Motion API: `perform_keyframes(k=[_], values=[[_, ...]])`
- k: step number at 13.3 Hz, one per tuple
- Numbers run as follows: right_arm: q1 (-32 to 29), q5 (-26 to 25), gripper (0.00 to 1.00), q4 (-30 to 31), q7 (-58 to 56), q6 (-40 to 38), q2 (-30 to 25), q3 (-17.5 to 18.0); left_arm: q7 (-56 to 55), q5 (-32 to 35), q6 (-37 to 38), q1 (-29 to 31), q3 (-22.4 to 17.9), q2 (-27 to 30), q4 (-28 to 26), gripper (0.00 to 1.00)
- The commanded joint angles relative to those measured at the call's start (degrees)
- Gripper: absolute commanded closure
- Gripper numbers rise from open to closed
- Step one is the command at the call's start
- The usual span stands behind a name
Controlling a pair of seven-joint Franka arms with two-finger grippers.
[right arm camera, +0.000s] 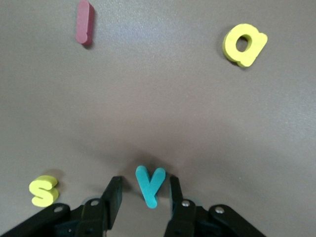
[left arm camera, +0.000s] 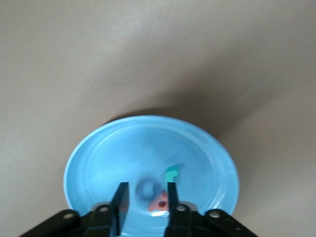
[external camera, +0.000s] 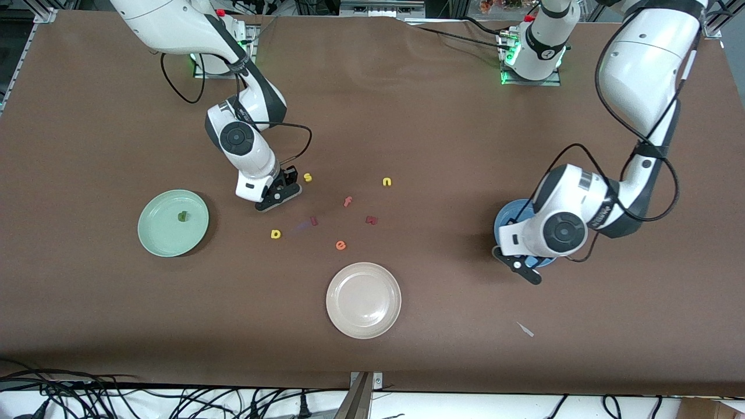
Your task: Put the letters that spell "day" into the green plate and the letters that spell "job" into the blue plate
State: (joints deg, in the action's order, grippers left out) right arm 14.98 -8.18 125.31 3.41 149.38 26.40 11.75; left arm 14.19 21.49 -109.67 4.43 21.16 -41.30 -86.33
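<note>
The green plate (external camera: 173, 223) lies toward the right arm's end of the table with the dark green d (external camera: 183, 216) in it. The yellow a (external camera: 276, 234) (right arm camera: 244, 44) rests on the table. My right gripper (external camera: 282, 189) (right arm camera: 144, 195) is low at the table, open, with the teal y (right arm camera: 150, 185) lying between its fingers. One finger (right arm camera: 175, 192) is close against the y and a gap shows at its other side. My left gripper (external camera: 524, 269) (left arm camera: 146, 197) hangs open over the blue plate (external camera: 504, 220) (left arm camera: 148, 143). The plate holds the teal j (left arm camera: 172, 174), blue o (left arm camera: 147, 188) and pinkish-red b (left arm camera: 159, 202).
A cream-white plate (external camera: 364, 299) sits nearest the front camera. Loose letters lie mid-table: a yellow s (external camera: 307, 177) (right arm camera: 43, 190) beside the right gripper, a yellow n (external camera: 387, 182), an orange f (external camera: 347, 202), an orange e (external camera: 340, 245), a dark red letter (external camera: 371, 220) and a pinkish bar (external camera: 314, 221) (right arm camera: 85, 22).
</note>
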Motion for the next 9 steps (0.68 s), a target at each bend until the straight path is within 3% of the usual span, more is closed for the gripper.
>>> perform_keyframes(k=[1,4,7,9], values=[[-0.48,-0.79,0.70,0.03,-0.69,1.70,1.03,0.12,0.40,1.19,0.33,-0.91,0.81,1.74,-0.78,0.00],[-0.48,-0.79,0.81,0.03,-0.69,1.79,1.11,0.12,-0.38,-0.47,3.57,-1.26,1.60,7.53,-0.33,0.00],[-0.48,-0.79,0.93,0.03,-0.60,1.79,1.11,0.12,-1.88,-8.28,6.11,-1.17,1.78,13.94,-0.07,0.00],[-0.48,-0.79,1.00,-1.02,-0.68,1.18,0.85,0.12,-3.71,-9.09,9.28,-0.82,1.78,17.63,0.54,0.00]])
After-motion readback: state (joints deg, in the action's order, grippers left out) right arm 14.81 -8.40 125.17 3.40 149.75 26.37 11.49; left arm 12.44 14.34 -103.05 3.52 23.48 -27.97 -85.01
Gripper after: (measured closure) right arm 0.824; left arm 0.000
